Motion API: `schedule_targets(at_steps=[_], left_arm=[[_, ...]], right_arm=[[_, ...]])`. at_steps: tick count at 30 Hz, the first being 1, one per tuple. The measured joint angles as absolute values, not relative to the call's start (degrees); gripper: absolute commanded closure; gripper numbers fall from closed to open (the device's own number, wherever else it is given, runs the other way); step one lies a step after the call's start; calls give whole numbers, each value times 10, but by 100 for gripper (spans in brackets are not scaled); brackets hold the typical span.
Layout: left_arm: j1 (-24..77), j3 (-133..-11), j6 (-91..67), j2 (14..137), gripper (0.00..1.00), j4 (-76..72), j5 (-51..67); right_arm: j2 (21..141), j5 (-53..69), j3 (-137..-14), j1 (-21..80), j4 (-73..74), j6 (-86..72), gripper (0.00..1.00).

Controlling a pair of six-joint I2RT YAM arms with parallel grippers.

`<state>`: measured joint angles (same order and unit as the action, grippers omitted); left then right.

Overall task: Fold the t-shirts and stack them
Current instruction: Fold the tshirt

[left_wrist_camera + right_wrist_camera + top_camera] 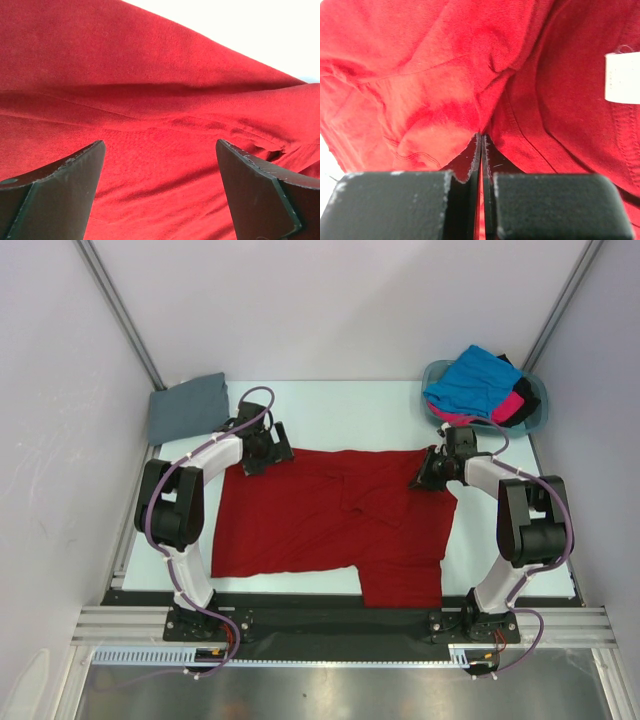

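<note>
Flattening deep red t-shirt (pixel 330 525) for folding.
Pinches cloth in closed right gripper (pixel 481 140) for tension; poises wide-open, empty left gripper (pixel 160 150) over fabric.

top: overhead, whole table (pixel 340 405) | wrists: close on red shirt (pixel 330 525) (shared)

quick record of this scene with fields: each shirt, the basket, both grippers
red t-shirt: spread out on the table, some wrinkles
grey t-shirt: folded, at the table's far left corner
basket: far right corner, holds blue t-shirt, pink t-shirt and black t-shirt in a heap
left gripper: open, over the red t-shirt's far left edge
right gripper: shut on red cloth, near the white label
</note>
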<state>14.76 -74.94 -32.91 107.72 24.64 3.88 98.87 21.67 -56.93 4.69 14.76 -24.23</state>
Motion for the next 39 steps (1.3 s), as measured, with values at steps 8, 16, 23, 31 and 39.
schedule_targets(at_steps=[8,16,23,31,39], left_arm=[[148,-753,-329,1078,2,247,39],[148,-754,-329,1082,2,248,43],[148,-755,-329,1087,2,248,48],[148,-755,-328,1088,1,248,48],[148,-755,-322,1087,0,247,42]], right_arm=[[957,170,-582,46,182,-226,100],[924,117,-596,46,225,-212,100],[925,86,-606,45,259,-202,100],[962,79,-606,44,260,-203,48],[945,50,-606,45,260,-205,35]])
